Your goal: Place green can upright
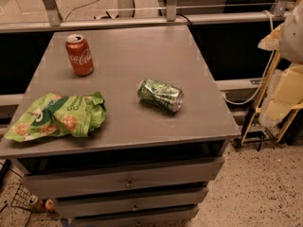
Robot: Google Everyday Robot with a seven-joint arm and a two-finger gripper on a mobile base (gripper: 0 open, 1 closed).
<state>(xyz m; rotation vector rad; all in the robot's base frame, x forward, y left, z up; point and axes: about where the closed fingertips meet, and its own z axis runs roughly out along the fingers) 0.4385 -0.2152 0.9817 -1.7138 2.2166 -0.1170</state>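
The green can (160, 95) lies on its side near the middle of the grey cabinet top (142, 51), right of centre. It is dented, and its silver end faces the front right. My gripper (284, 96) shows as pale cream parts at the right edge of the camera view, beyond the cabinet's right side. It is well clear of the can and holds nothing that I can see.
A red Coca-Cola can (79, 55) stands upright at the back left. A crumpled green snack bag (57, 116) lies at the front left. The cabinet has drawers (125, 181) below its front edge. Metal railings (142, 20) run behind it, with cables and a frame (258, 103) to the right.
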